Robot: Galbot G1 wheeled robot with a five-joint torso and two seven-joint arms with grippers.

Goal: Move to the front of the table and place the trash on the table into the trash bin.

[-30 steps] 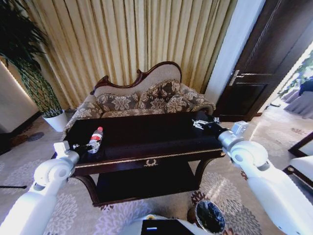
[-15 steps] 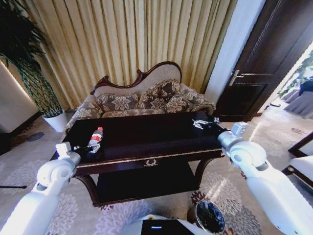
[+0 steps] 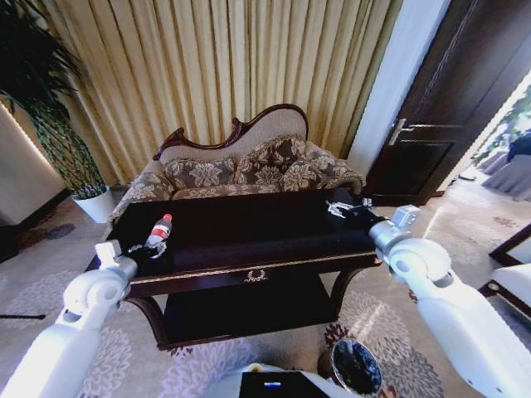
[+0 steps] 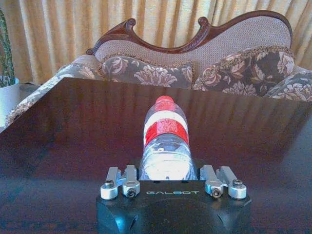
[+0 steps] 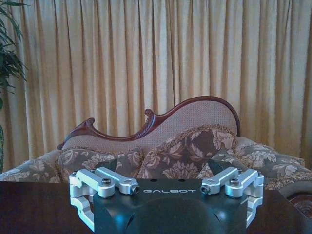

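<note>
Bottle [image 4: 165, 146] between left jaws, bin [image 3: 357, 367] (floor)

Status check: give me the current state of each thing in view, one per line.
bottle: on the tabletop, capped, being gripped at its base
left gripper: closing on the bottle, at the table's left end
right gripper: open, holding nothing, above the table's right end
trash bin: open-topped, upright on floor

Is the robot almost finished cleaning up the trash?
Not yet. It has already reached the front of the table. The left end effector is closing on the bottle, which is still on the tabletop. The right end effector sits at the table's far right end. Nothing has been dropped in the trash bin that I can see.
</note>
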